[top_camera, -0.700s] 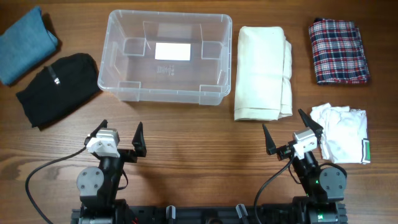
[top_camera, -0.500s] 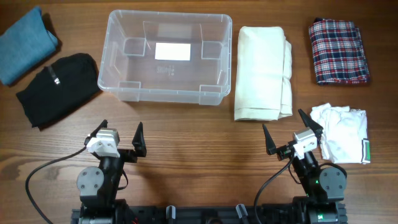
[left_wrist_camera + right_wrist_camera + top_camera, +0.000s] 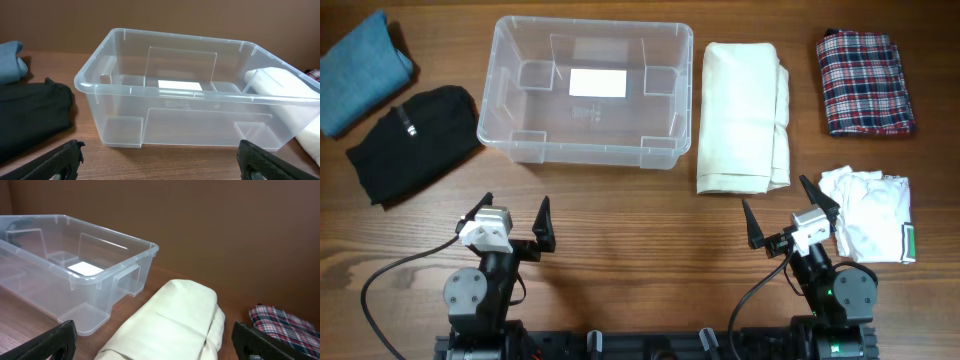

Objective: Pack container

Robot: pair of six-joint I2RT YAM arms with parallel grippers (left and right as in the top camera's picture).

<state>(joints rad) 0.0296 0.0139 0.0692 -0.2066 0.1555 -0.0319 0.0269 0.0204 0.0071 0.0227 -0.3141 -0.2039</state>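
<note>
Container (image 3: pixel 585 152) rim lies just beside the cream cloth (image 3: pixel 742 115); left hand (image 3: pixel 516 202) and right hand (image 3: pixel 775 195), both spread apart, sit well back.

Cannot read the small tag (image 3: pixel 408 124) on the black garment (image 3: pixel 432 138), overhead left, nor the green label (image 3: pixel 910 243) at lower right. Get only a sliver of plaid cloth (image 3: pixel 314 74) at the left wrist view's right edge; lose the container (image 3: pixel 90 300) past the right wrist view's left edge.
</note>
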